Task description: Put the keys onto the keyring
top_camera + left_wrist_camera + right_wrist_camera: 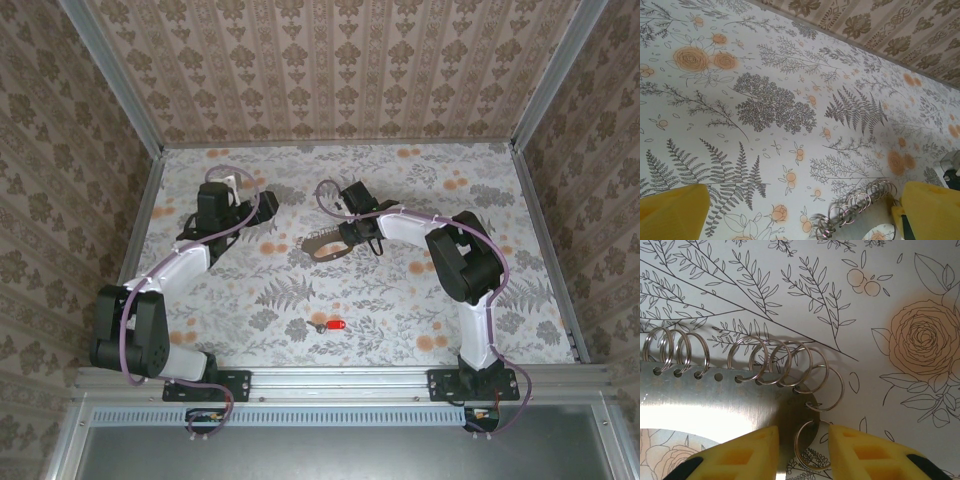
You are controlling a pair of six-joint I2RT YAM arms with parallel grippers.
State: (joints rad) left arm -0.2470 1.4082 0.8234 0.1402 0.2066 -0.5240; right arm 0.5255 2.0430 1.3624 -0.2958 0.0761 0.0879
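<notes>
On the near side of the keyring [322, 246], towards the arm bases and well apart from it, the red key [332, 326] is found flat on the desk [430, 190]. Its long axis runs across, roughly parallel to that of the keyring, with the red head to the right and the thin metal part to the left. Nothing touches it.

At the right end of the keyring the right tool [350, 237] is placed. In its wrist view the keyring [715, 395] is seen as a flat metal plate with a hollow middle, and small split rings [775, 365] are hung through holes along its edge. The jaws of the right tool [805, 440] stand a little apart with one small ring [796, 442] between them. Whether this ring is really clamped cannot be told.

Beyond the keyring and to its left, the left tool [252, 207] is held with its jaws fully apart and nothing in them. The split rings [855, 207] are seen close to its right finger [932, 210].

From the right tool the key lies back towards the bases, and this tool is judged to be the nearer one. It is occupied at the keyring, however, so the key is probably to be fetched by the free left tool, reaching past the left end of the keyring.
</notes>
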